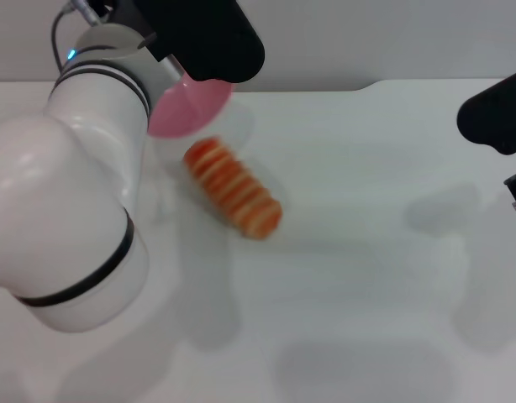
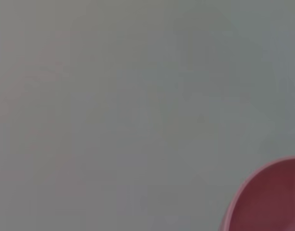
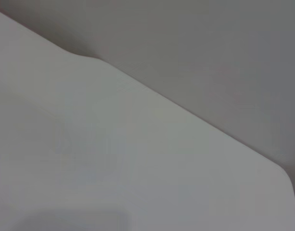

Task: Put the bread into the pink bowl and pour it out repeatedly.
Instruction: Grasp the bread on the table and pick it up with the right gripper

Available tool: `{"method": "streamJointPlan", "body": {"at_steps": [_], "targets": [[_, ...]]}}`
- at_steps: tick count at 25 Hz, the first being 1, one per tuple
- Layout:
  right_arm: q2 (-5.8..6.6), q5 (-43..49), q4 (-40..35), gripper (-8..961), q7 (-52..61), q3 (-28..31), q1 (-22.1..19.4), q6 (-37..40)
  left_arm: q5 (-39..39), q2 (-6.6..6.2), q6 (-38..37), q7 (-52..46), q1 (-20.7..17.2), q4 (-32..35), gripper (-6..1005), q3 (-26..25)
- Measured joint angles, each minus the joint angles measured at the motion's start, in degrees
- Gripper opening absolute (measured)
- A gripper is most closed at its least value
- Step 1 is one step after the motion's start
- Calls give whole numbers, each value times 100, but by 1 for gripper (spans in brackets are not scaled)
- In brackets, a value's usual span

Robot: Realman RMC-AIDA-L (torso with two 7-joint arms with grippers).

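Counter: we saw the white counter (image 1: 367,277) spread across our head view, its far edge meeting a grey wall.
Bread: the bread (image 1: 234,188) lay on the counter left of centre, on its side, one end pointing near-right and the other far-left toward the bowl. Nothing held it.
Pink bowl: the pink bowl (image 1: 189,103) hung just beyond the bread's far end, lifted off the counter and tipped on edge; no bread showed in it. In our left wrist view only an arc of the bowl (image 2: 270,199) appeared.
Left claw: our left claw (image 1: 178,71) sat at the bowl's far-left rim under the dark wrist housing. We judged it carried the bowl, with its fingers nearly closed.
Right claw: our right arm waited at the far right edge; its claw was out of sight.
Step in hand: we judged this a pour-out, with the bread out and the bowl tilted.
Next move: we judged the bowl must be righted and set down, then the bread put back inside.
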State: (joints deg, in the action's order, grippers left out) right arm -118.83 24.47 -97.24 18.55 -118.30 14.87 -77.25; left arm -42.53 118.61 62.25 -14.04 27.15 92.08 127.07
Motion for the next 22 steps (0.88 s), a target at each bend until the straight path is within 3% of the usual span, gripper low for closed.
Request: {"method": "streamJointPlan", "body": {"at_steps": [9,16,17,22], "targets": [[-20,-2,-7,46,7,-20,19,31,-345,13,358,-434,12,179,44,-126],[-18,-285,-277,53,152,-74,154,216,1364,-18,676,-603,57,528,44,-1430],[-12,-445,-336,55,136,-77,261,319,1982,-37,754,-530,65,509,44,-1953],[-14,-848,-363,60,129,-25,493,733,2474,-49,754,-418,-16,416,44,-2515]]}}
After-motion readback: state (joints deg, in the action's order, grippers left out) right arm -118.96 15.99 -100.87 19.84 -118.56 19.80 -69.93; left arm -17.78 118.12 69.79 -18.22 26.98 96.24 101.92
